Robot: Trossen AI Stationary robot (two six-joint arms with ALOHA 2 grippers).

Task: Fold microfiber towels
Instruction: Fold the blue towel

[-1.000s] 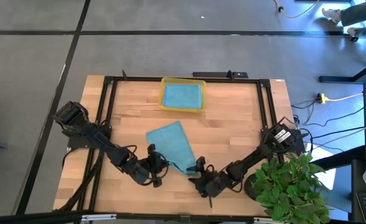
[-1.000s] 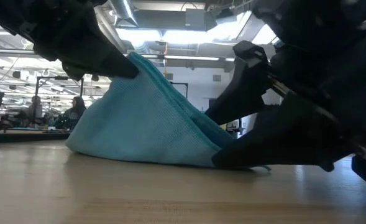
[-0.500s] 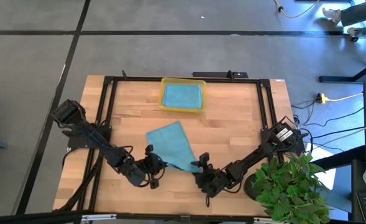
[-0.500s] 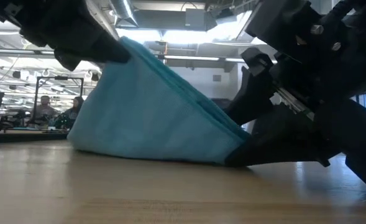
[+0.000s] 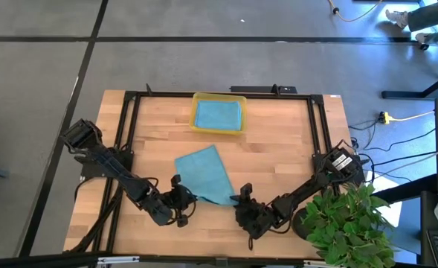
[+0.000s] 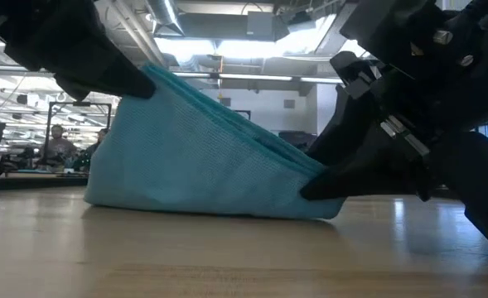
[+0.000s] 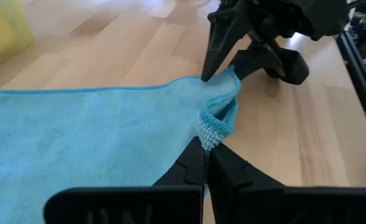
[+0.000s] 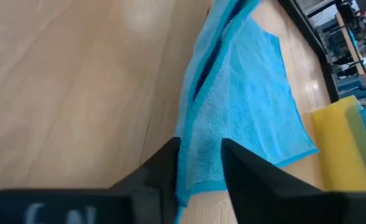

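1. My left fingers (image 7: pixel 206 160) are pinching shut on one near corner of a teal-blue towel (image 5: pixel 204 173), holding that corner lifted off the wooden table (image 5: pixel 278 149); in the low view the cloth (image 6: pixel 202 157) is rising to a peak under them.
2. My right fingers (image 8: pixel 198 163) are standing narrow with the towel's other near corner lying between them; I cannot tell whether they are actually gripping it.
3. The cloth is stretching from my left fingers down to my right fingers, which are sitting low, just above the table, and the rest of it is lying flat beyond both sets of fingers.
4. In the left wrist view my right fingers (image 7: pixel 223 62) are showing just past the bunched edge of the towel.
5. Farther beyond the towel from my fingers, a yellow tray (image 5: pixel 195 112) is sitting on the table with a second teal-blue towel (image 5: pixel 218 114) lying in it.
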